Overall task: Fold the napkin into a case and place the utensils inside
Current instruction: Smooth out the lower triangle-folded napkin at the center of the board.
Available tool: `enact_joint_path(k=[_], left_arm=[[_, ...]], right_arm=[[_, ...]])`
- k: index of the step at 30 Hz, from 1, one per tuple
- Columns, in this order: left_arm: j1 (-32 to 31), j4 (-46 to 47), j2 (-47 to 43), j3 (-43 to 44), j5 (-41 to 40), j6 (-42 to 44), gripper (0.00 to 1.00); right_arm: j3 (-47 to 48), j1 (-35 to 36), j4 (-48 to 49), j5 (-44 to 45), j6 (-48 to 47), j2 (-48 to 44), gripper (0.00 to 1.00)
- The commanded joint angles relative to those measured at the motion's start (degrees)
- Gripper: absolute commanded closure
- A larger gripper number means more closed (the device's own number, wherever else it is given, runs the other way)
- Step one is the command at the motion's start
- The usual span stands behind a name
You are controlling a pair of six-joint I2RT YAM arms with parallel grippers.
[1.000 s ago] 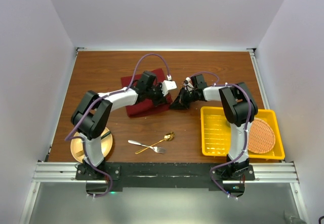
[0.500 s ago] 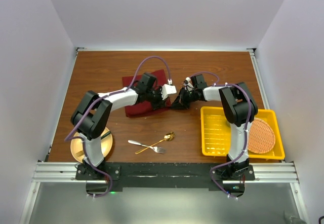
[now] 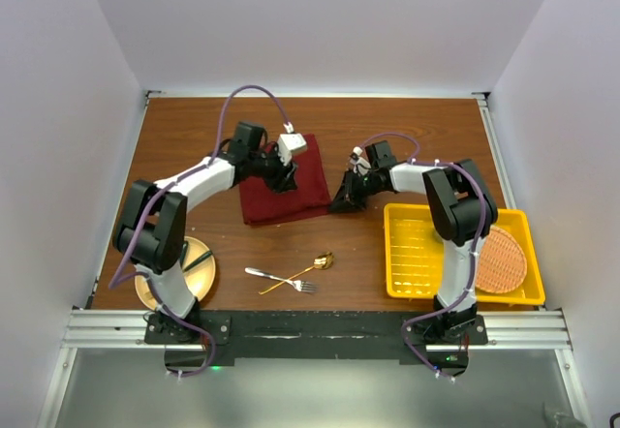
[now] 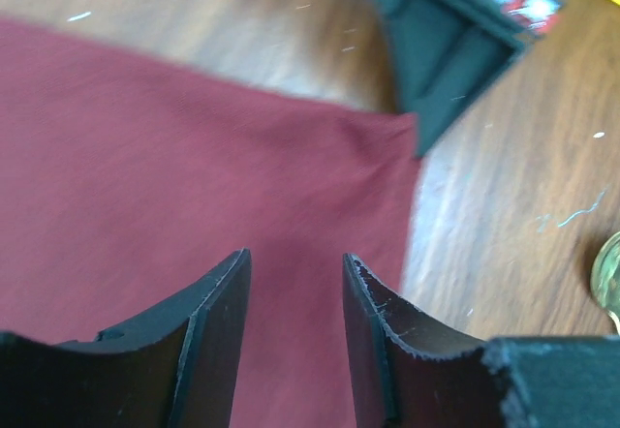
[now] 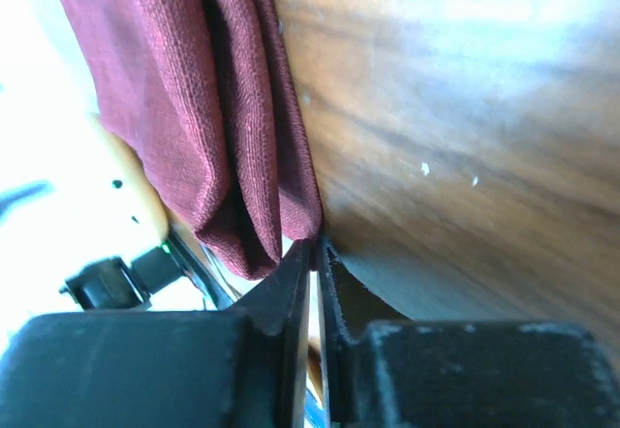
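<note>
Napkin (image 3: 300, 196) folded double just left of yellow tray (image 3: 397, 217), likely halfway to a case. Left gripper (image 4: 295, 263) parted above it, holding nothing. Right gripper (image 5: 312, 249) nearly closed at its tray-side corner, probably steadying the fold.

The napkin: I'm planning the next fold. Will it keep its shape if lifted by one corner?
Probably not: by the right gripper the napkin bunches into soft folds, so it looks floppy. It lies flat and thin on the table, so likely light, and a push may wrinkle it.
</note>
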Motion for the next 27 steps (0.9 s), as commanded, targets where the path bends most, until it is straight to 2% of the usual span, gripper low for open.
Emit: enact_joint_path(k=[1, 2, 3, 5, 8, 10, 14, 20, 24, 27], left_arm=[[2.63, -5.87, -2.31, -1.11, -0.67, 1.61, 0.53], [2.98, -6.59, -2.13, -1.37, -1.46, 2.06, 0.53], [3.25, -7.29, -2.04, -1.46, -1.47, 2.84, 0.53], [3.87, -8.87, -1.95, -1.98, -1.65, 3.73, 0.53], [3.87, -9.14, -2.92, -3.74, -2.53, 5.57, 0.53], [3.87, -9.66, -3.18, -4.45, -3.32, 5.93, 0.53], [3.87, -11.07, -3.53, -5.85, -4.46, 7.07, 0.56], [3.87, -13.09, -8.45, -8.40, -4.90, 9.61, 0.59], [3.87, -15.29, -10.21, -10.77, -7.53, 12.43, 0.64], [3.87, -15.73, -9.78, -12.88, -9.47, 12.87, 0.68]], right_arm=[[1.69, -0.10, -9.12, -0.31, -7.66, -1.99, 0.75], [3.44, -0.19, -12.88, -0.75, -11.07, -2.86, 0.61], [4.15, -0.89, -14.83, -0.93, -12.67, -3.48, 0.53], [6.86, -1.86, -19.82, -1.19, -17.23, -4.71, 0.47], [12.74, -3.27, -25.20, -2.33, -22.17, -5.68, 0.47], [15.66, -3.35, -26.18, -3.29, -24.10, -5.77, 0.52], [18.21, -1.70, -18.48, -5.32, -19.03, -5.25, 0.55], [21.47, 4.19, -12.66, -5.42, -13.83, 0.12, 0.58], [21.03, 4.82, -12.91, -4.44, -14.79, 4.24, 0.60], [21.30, 4.82, -16.42, -3.48, -19.17, 7.41, 0.62]])
